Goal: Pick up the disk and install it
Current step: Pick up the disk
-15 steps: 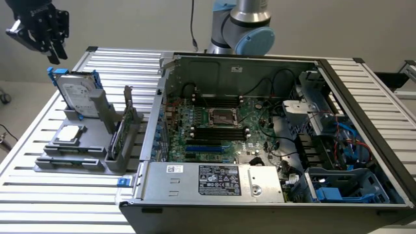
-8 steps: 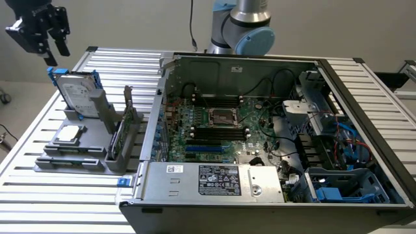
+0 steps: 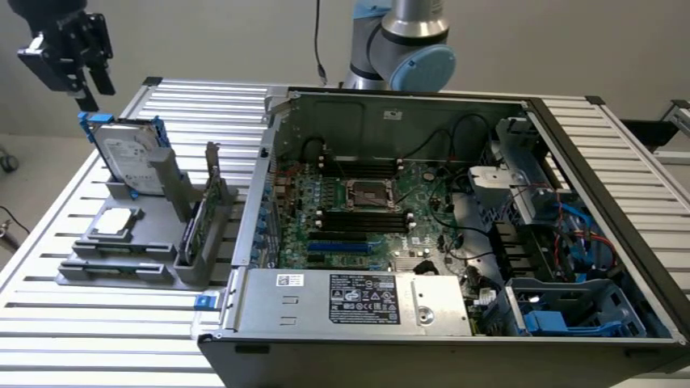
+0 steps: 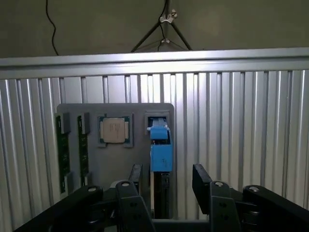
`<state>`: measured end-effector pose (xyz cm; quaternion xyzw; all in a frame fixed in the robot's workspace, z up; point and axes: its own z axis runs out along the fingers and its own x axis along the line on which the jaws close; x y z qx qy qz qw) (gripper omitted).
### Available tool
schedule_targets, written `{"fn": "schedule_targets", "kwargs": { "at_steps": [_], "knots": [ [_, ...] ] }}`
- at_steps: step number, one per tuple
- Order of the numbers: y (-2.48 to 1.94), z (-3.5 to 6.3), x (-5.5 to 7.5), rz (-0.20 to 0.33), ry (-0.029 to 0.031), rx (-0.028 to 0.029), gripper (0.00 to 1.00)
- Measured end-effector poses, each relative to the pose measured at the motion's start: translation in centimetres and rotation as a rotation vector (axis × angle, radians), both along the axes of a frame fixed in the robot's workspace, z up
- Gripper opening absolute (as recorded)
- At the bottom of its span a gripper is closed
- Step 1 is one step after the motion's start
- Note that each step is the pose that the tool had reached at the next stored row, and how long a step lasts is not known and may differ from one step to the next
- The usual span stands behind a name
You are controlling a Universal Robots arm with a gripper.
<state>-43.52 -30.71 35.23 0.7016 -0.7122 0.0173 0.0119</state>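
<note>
Silver arm with pale-blue joint cap [image 3: 401, 44] rises behind open black computer case [image 3: 323, 301]. Its black jaws hang over the exterior view's left end of slatted metal table [image 3: 65, 339], pointing down. Jaws apart, holding nothing. They sit just above silver-grey hard disk with white label and blue plastic frame [image 3: 129, 158]. Disk stands upright on edge in grey plastic holder [image 3: 119, 271]. In wrist view, disk's blue edge [image 4: 161, 151] lines up with gap between black fingers [image 4: 136, 175]. Small square silver chip [image 3: 113, 223] lies flat in holder beside disk.
</note>
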Motion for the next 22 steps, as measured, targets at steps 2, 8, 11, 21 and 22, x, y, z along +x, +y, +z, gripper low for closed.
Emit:
{"fn": "schedule_targets", "kwargs": {
  "at_steps": [2,8,11,21,22],
  "knots": [
    [0.00,-0.15,-0.10,0.021,-0.0002,0.0011,0.54],
    [-0.19,-0.35,-0.17,0.047,0.0000,0.0047,0.54],
    [-0.35,-0.46,-0.19,0.051,-0.0001,0.0074,0.54],
    [-0.75,-0.76,-0.21,0.056,-0.0003,0.0174,0.54],
    [-0.78,-0.79,-0.21,0.056,-0.0003,0.0183,0.54]
  ]
}}
